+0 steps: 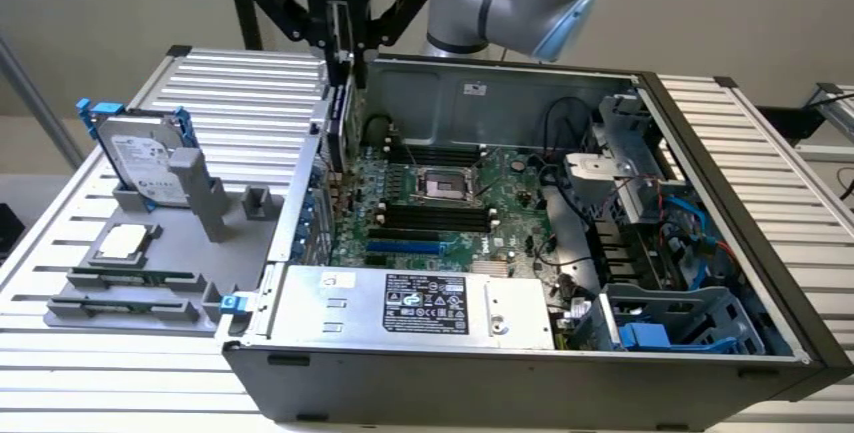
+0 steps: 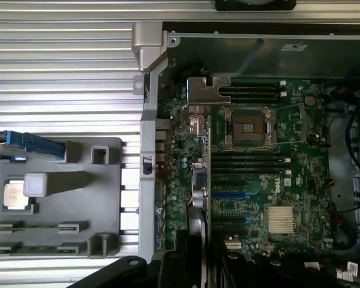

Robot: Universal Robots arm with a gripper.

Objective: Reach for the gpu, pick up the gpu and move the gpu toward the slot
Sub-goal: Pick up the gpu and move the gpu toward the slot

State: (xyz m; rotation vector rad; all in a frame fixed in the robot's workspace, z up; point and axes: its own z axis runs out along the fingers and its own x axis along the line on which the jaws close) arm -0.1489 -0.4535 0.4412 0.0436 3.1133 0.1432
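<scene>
My pincer (image 1: 350, 53) pinches the gpu (image 2: 205, 174) edge-on, its long axis hanging down over the motherboard (image 2: 270, 180)

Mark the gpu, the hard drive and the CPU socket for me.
gpu (image 2: 199, 138), wrist view, its silver bracket end.
hard drive (image 1: 138, 156), exterior view, its labelled silver face.
CPU socket (image 1: 442, 185), exterior view, middle of the socket.
</scene>
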